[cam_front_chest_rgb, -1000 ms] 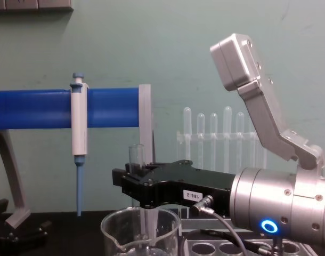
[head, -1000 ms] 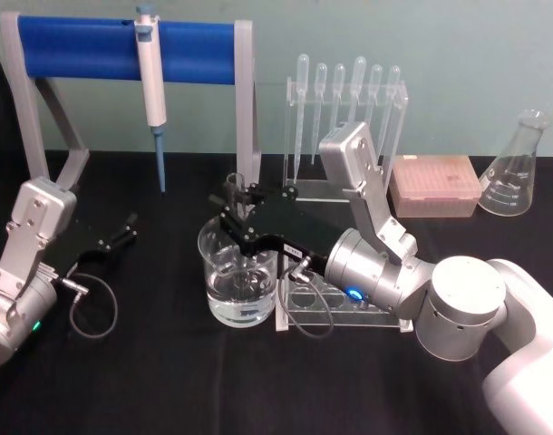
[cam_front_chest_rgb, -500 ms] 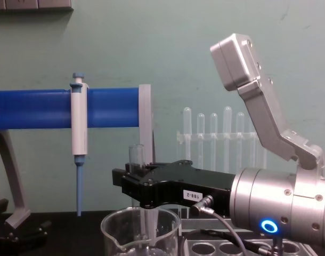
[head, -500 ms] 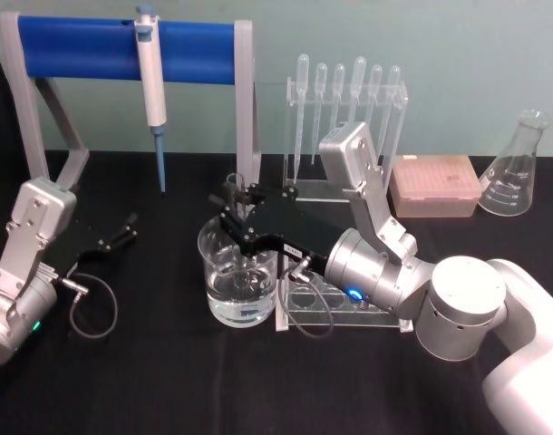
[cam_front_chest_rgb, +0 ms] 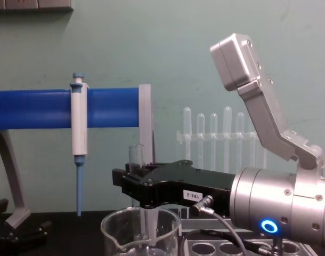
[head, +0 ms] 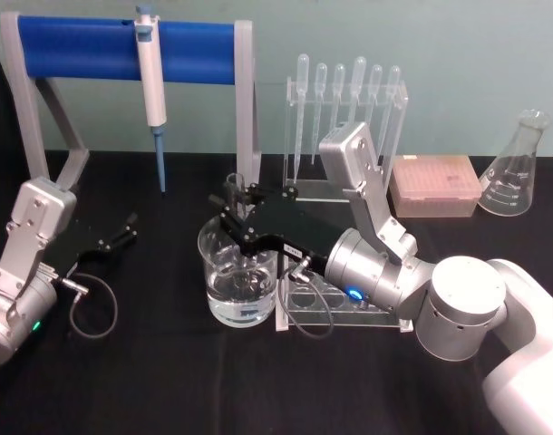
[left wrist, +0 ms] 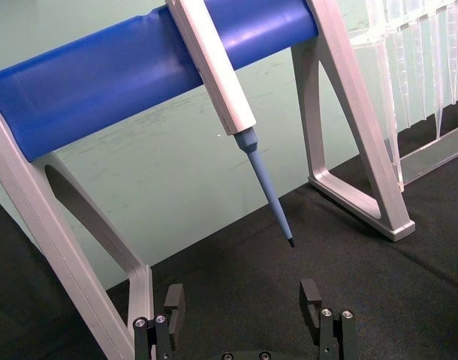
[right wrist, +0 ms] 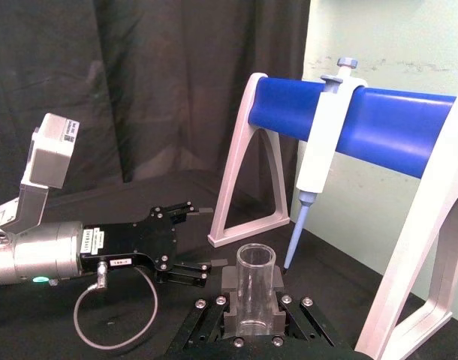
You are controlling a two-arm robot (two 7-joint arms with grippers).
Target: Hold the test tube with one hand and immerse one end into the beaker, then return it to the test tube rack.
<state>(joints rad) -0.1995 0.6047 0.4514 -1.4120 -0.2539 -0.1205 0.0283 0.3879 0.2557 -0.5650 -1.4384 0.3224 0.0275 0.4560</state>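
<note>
Right tool (head: 237, 207) grips the test tube (right wrist: 256, 292); lower end, perhaps submerged in beaker (head: 218, 272), unclear.

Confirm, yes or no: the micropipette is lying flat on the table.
No, the micropipette hangs upright from the blue bar of its stand, tip pointing down above the table.

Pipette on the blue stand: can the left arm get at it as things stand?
Probably yes. The left gripper, fingers open, faces the pipette, and nothing stands between them. The right gripper is off at the beaker.
</note>
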